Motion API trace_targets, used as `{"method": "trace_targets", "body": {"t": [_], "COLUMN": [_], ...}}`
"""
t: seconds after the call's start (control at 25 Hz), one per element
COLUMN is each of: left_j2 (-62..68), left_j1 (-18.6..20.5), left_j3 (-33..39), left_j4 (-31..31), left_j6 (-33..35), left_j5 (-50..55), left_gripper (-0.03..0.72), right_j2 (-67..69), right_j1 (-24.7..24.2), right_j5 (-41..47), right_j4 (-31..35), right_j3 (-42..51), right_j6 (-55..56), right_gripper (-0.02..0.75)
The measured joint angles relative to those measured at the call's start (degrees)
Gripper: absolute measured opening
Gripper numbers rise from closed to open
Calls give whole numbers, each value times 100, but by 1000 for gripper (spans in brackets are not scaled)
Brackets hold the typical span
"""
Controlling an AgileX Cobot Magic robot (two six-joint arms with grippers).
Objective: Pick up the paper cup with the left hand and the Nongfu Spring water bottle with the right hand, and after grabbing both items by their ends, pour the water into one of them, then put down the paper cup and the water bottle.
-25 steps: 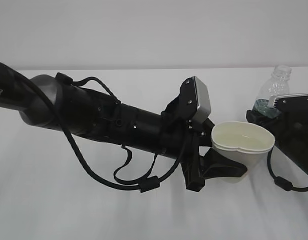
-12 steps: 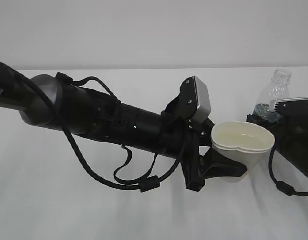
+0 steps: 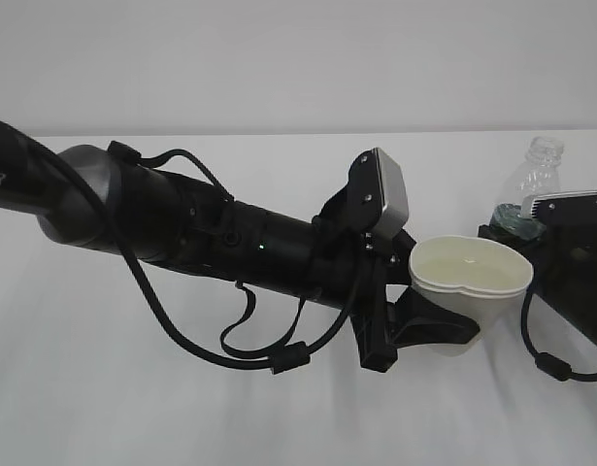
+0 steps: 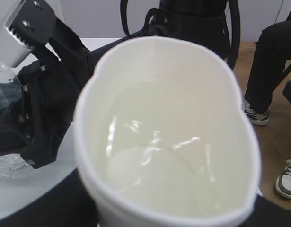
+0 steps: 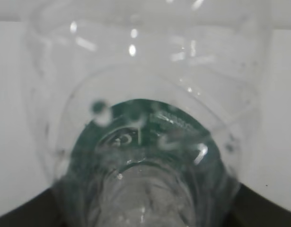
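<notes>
The left end effector [image 3: 429, 325] grips the cup [image 3: 468, 282], squeezed oval and holding water [image 4: 164, 165], above the bench [image 3: 133, 408]. The right end effector [image 3: 531, 228] grips the upright bottle [image 3: 536, 180] just beside it. Lower both level and slowly, releasing only once they rest.

Count: one small white paper cup [image 3: 468, 275] with water [image 4: 154, 175] inside; one clear ribbed plastic bottle [image 3: 533, 182] just right of the cup; two black robot arms, one each side of the cup.
</notes>
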Motion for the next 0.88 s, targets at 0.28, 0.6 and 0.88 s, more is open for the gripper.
{"method": "trace_targets", "body": {"t": [0.28, 0.6, 0.88], "left_j2": [0, 0, 0], "left_j1": [0, 0, 0], "left_j3": [0, 0, 0], "left_j4": [0, 0, 0], "left_j6": [0, 0, 0], "left_j5": [-10, -31, -31], "left_gripper": [397, 397, 397], "right_j2": [0, 0, 0], "right_j1": [0, 0, 0], "right_j5": [60, 78, 151], "right_j4": [0, -13, -23], "right_j3": [0, 0, 0], "right_j6": [0, 2, 24], "right_gripper": [398, 398, 417]}}
